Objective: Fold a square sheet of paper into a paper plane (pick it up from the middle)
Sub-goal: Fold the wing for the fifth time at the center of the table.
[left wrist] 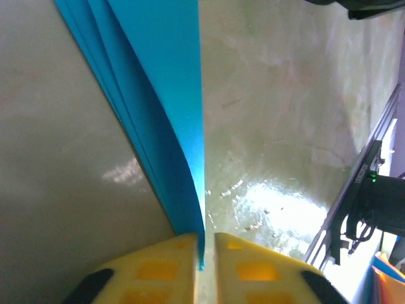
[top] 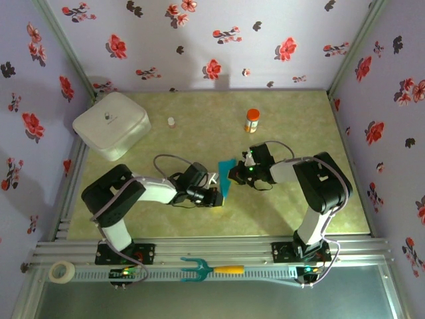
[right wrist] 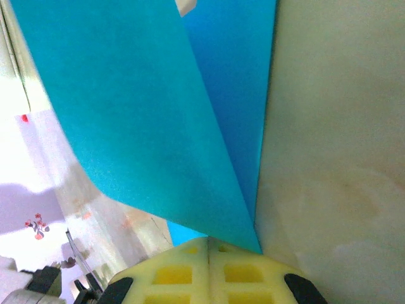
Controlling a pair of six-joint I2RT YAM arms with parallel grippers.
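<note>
Teal-blue thin folded paper sheet point(top: 226, 171) is held mid-frame between the arms, right fingers point(right wrist: 171, 275) clamped together on its corner, left fingers point(left wrist: 155, 272) slightly apart around its edge; probably best to close the left firmly, keeping layers aligned.

Folded teal paper point(left wrist: 166, 114) between yellow fingers point(left wrist: 157, 273)

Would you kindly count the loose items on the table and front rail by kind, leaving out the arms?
Bottles: 2 (orange bottle, small pale bottle)
Teal paper: 1
White box: 1
Pronged tool: 1
Tape roll: 1
Total: 6
</note>
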